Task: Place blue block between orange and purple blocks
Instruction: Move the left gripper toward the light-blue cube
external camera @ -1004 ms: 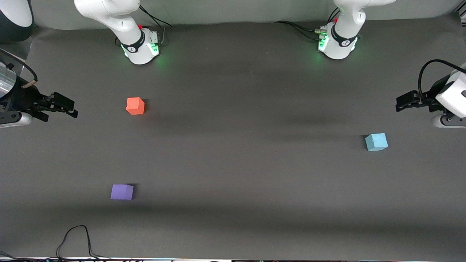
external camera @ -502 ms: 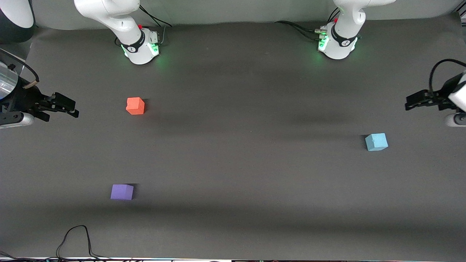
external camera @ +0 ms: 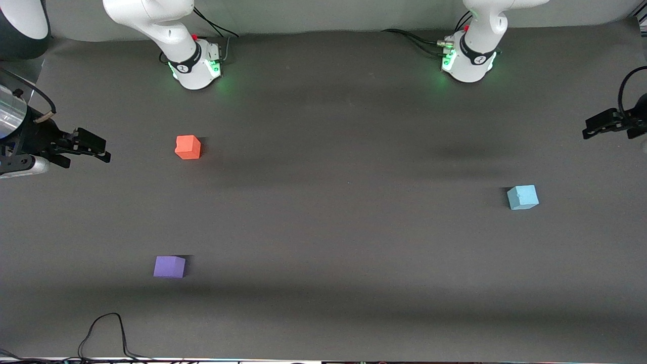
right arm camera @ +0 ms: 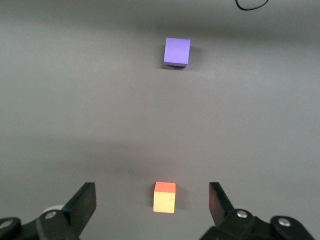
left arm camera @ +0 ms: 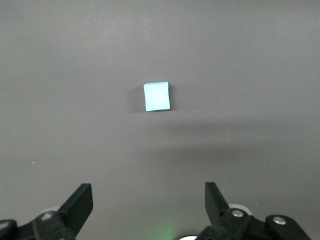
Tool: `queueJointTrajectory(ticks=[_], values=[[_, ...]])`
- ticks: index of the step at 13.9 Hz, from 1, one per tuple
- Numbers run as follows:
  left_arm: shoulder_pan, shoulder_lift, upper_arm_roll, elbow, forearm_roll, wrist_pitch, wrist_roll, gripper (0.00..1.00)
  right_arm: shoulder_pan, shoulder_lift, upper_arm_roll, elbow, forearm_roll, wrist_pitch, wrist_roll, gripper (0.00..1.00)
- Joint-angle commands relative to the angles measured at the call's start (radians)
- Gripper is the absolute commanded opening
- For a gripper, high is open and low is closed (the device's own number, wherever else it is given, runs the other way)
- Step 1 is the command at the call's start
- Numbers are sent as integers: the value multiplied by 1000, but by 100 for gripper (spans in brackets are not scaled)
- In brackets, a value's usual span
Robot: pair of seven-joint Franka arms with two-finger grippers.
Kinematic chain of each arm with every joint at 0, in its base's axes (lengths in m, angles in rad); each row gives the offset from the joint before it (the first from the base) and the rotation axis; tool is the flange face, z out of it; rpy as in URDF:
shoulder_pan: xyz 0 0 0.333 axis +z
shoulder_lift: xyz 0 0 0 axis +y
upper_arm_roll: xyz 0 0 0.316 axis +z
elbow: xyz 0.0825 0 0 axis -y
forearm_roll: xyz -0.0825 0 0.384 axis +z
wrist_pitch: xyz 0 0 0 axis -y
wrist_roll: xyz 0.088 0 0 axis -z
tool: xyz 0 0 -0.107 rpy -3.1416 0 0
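The blue block (external camera: 522,197) sits on the dark table toward the left arm's end; it also shows in the left wrist view (left arm camera: 156,96). The orange block (external camera: 188,147) and, nearer the front camera, the purple block (external camera: 169,267) sit toward the right arm's end, well apart. Both show in the right wrist view: orange block (right arm camera: 164,197), purple block (right arm camera: 177,51). My left gripper (external camera: 599,126) is open and empty, high at the left arm's end of the table, away from the blue block. My right gripper (external camera: 93,147) is open and empty, up beside the orange block.
A black cable (external camera: 106,331) loops on the table's edge nearest the front camera, near the purple block. The two arm bases (external camera: 194,63) (external camera: 470,58) stand along the table's edge farthest from the front camera. The dark round shape at the corner is a joint of the right arm.
My left gripper has drawn back toward the left arm's end of the table and away from the blue block. My right gripper has barely moved. The blocks have not moved.
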Motion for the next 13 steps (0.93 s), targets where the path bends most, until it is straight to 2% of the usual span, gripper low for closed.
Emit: queueJointTrajectory(ticks=[1, 6, 10, 13], values=[[-11, -11, 1, -115, 25, 117, 10, 100, 7, -29, -4, -21, -12, -7, -19, 100], [-11, 142, 1, -195, 25, 327, 8, 100, 7, -29, -4, -28, -12, -7, -19, 100], [-13, 248, 3, -278, 24, 560, -3, 100, 7, -34, -4, -36, -12, -3, -19, 100], [-13, 334, 1, -281, 22, 655, -7, 100, 7, -34, -4, -38, -12, -1, -19, 100]])
